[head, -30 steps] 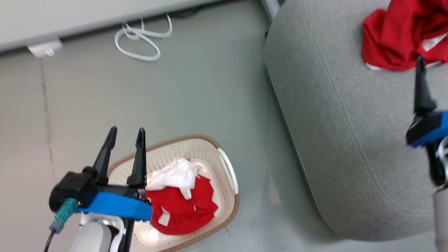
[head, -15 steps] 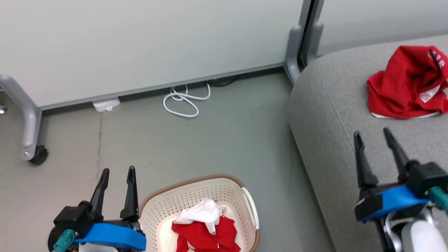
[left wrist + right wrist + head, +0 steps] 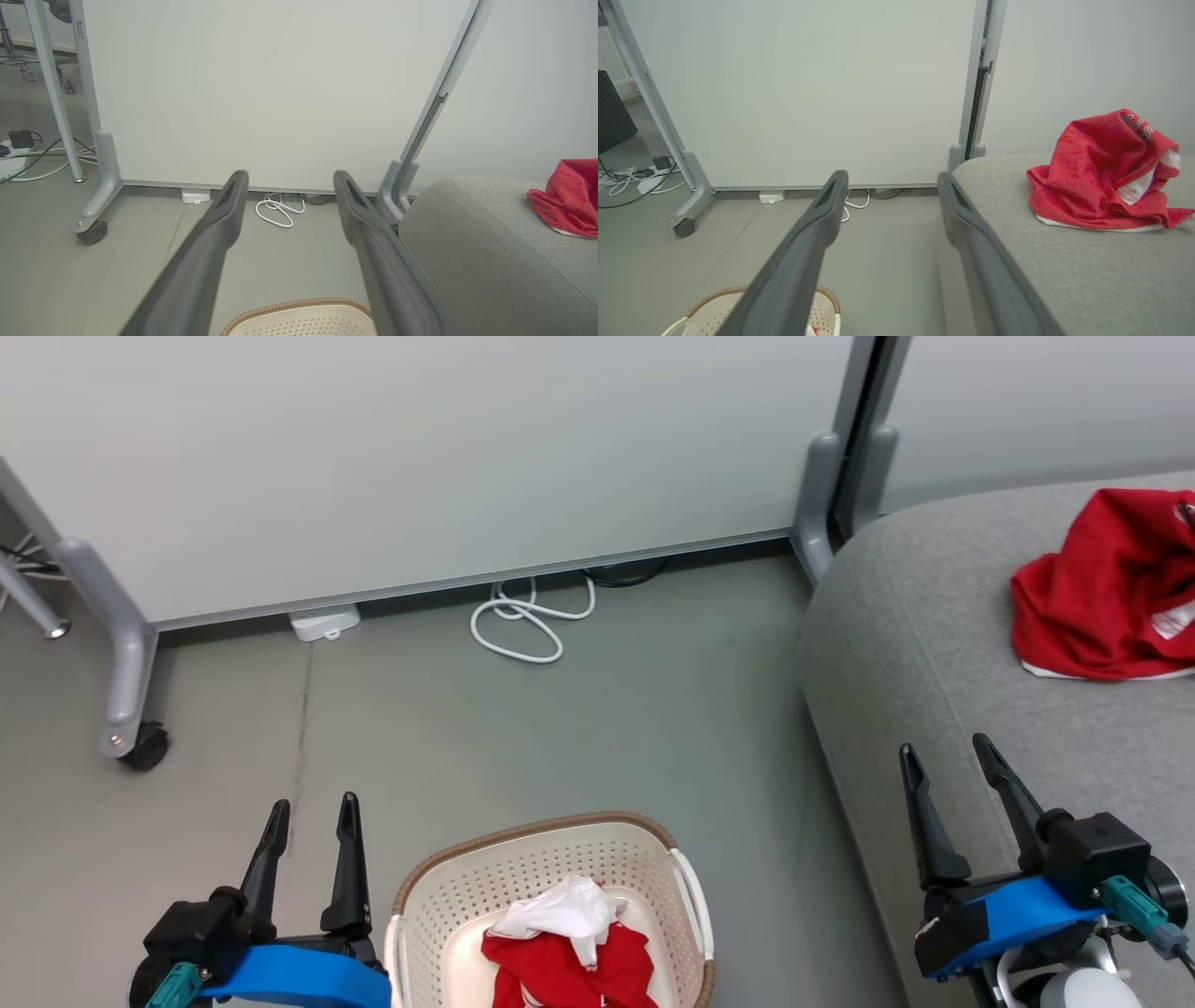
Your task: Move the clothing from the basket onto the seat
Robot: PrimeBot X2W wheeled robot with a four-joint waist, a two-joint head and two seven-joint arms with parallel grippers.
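Nearest to the robot, the left tool [image 3: 314,800] is held low over the grey floor [image 3: 597,728], just left of the laundry basket [image 3: 467,896]. Its two dark fingers are spread apart, with nothing between them. The right tool [image 3: 943,745] is held over the front edge of the grey sofa seat [image 3: 934,644]. Its fingers are likewise spread and grip nothing.

The basket stands on the floor between the two tools, apart from the sofa. It contains a crumpled red garment [image 3: 569,975] with a bunched piece of white fabric [image 3: 560,913] lying on top. It is not possible to tell whether the white fabric is a separate item or a panel of the red garment. The lower edge of the head view cuts off the near half of the basket and its load, so the amount of clothing inside cannot be judged.

Farther off, a second red garment [image 3: 1106,588] lies heaped on the seat cushion, well apart from the right tool. It has white trim along its lower edge, and its right side is cut off in the head view. The right wrist view shows lettering near the top of the heap, too small to read.

Farthest away stands a pale partition panel [image 3: 420,457] on grey legs, one with a black caster [image 3: 145,747]. A coiled white cable [image 3: 527,625] and a small white block [image 3: 325,622] lie on the floor at its base.
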